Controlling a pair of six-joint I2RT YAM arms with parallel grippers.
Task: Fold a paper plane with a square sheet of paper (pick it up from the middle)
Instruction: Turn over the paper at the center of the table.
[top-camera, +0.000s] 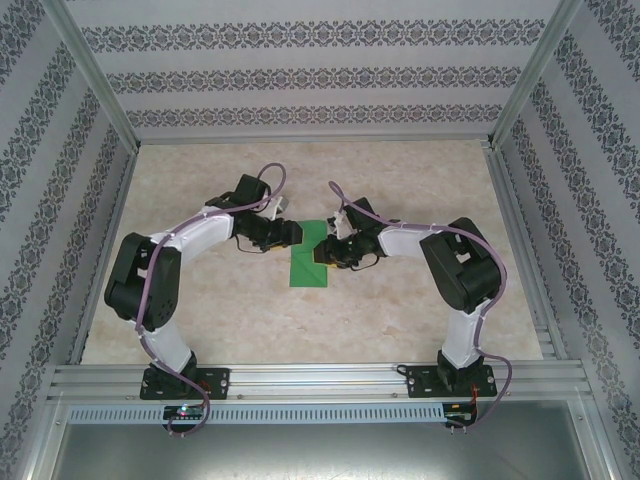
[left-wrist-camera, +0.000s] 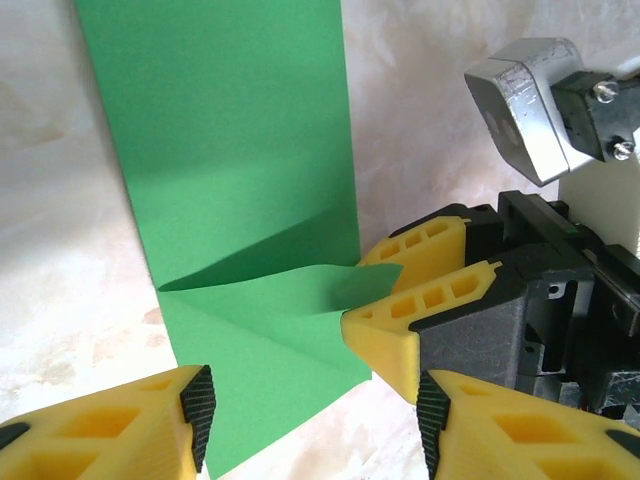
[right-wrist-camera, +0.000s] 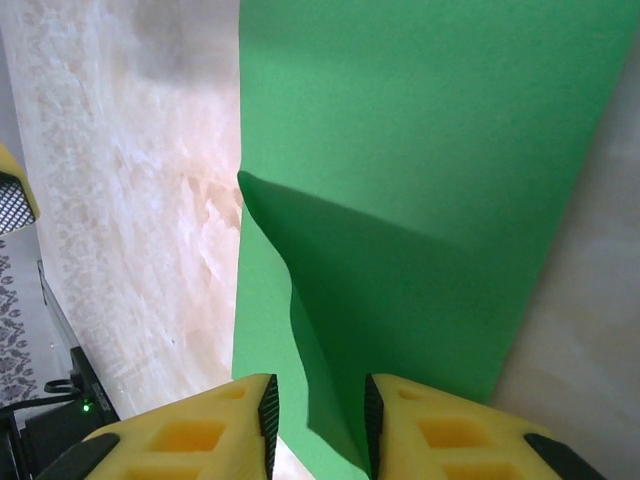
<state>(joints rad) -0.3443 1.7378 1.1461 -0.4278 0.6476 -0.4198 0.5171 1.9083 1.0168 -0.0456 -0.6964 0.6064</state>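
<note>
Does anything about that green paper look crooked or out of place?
Yes: one corner flap of the green paper stands up off the table instead of lying flat, its tip between the right jaws. No tear is visible.

Beige marbled tabletop (top-camera: 300, 170): far half bare, wide passage there. Near strip between the two arm bases is also bare.

Centre is crowded. Left gripper (top-camera: 291, 236) and right gripper (top-camera: 335, 250) face each other over the bright-green square sheet of paper (top-camera: 310, 268), with barely any room between them.

Right gripper is closing on a raised flap (left-wrist-camera: 290, 290). It stands off the sheet and bars a low sweep across the middle.

Left gripper's fingers are spread, the sheet's corner lying under the gap.

Black elbow housings (top-camera: 135, 280) bulge toward both side walls. Purple-grey cables (top-camera: 275, 185) loop above the wrists.

Patterned walls (top-camera: 320, 80) close three sides, and an aluminium rail (top-camera: 320, 380) edges the near side.
</note>
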